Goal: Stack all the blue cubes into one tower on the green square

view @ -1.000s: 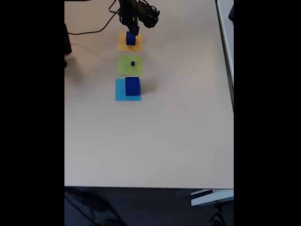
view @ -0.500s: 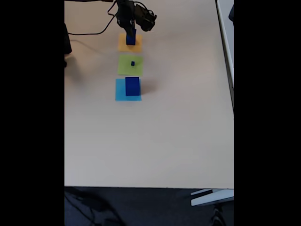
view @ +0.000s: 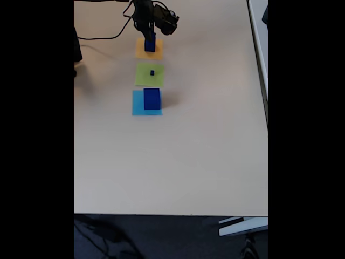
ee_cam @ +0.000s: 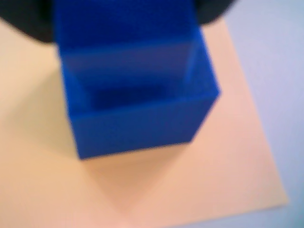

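A medium blue cube [view: 150, 46] sits on the orange-yellow square [view: 140, 52] at the far end of the table. My gripper [view: 150, 39] is down right at this cube; its jaws are closed on another blue cube. In the wrist view the same cube [ee_cam: 137, 123] is blurred and very close on the orange-yellow paper [ee_cam: 228, 161], with the held blue cube [ee_cam: 123, 28] against its top side. A tiny blue cube [view: 152, 73] rests on the green square [view: 143, 79]. The large blue cube [view: 151, 99] stands on a light-blue square [view: 137, 107].
A black cable [view: 102, 36] runs left from the arm's base across the table. A dark object [view: 77, 51] sits at the left edge. The table's near edge [view: 172, 214] borders dark floor, with a white object [view: 242, 225] below right.
The gripper has moved only slightly at the medium cube on the orange-yellow square, then held still. The held cube has moved with it; the other cubes have not moved.
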`<action>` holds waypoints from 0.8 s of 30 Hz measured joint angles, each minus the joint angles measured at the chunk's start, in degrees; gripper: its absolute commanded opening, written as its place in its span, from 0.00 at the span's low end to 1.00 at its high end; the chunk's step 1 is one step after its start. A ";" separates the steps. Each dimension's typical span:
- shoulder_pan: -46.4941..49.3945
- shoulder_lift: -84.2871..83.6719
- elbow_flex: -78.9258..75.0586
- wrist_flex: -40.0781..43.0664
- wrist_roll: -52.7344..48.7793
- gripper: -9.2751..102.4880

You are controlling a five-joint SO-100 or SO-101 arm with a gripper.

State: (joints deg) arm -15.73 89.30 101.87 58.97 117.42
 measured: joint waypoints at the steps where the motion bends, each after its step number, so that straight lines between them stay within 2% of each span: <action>1: 0.00 0.00 0.00 0.00 0.00 0.11; 24: -0.62 0.00 0.88 -1.05 1.05 0.14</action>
State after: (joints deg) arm -16.35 89.30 102.74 57.92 118.48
